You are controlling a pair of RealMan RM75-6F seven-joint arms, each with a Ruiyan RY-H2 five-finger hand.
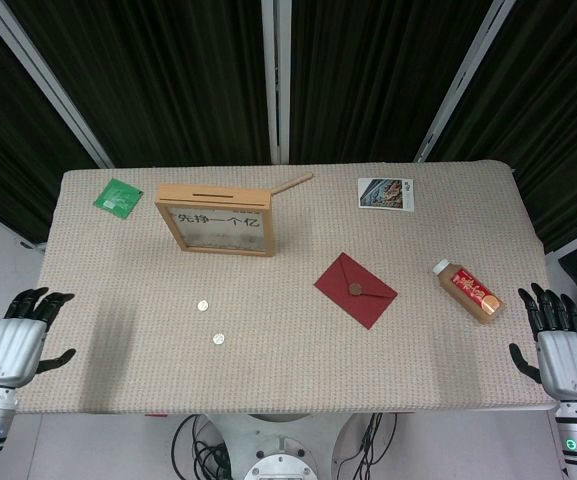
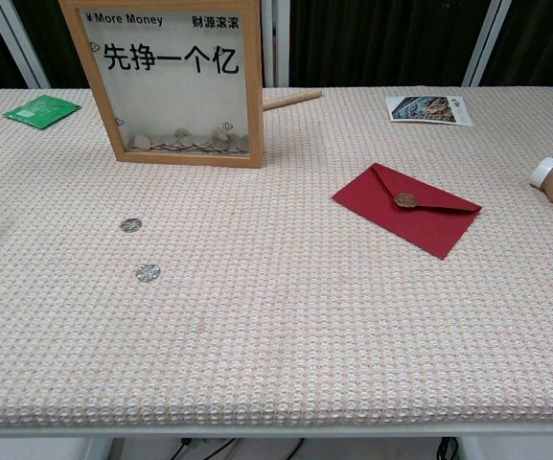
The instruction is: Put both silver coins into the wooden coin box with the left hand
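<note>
While both hands idle, 2 silver coins (image 1: 211, 322) lie before the wooden coin box (image 1: 216, 220).

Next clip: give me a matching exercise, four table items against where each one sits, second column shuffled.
Items
1. coin box
2. envelope
3. green packet
4. bottle

Places
A. far left corner of the table
B. lying near the right edge
C. standing behind the two coins
D. flat, around the table's middle

Pairs: 1-C, 2-D, 3-A, 4-B
</note>
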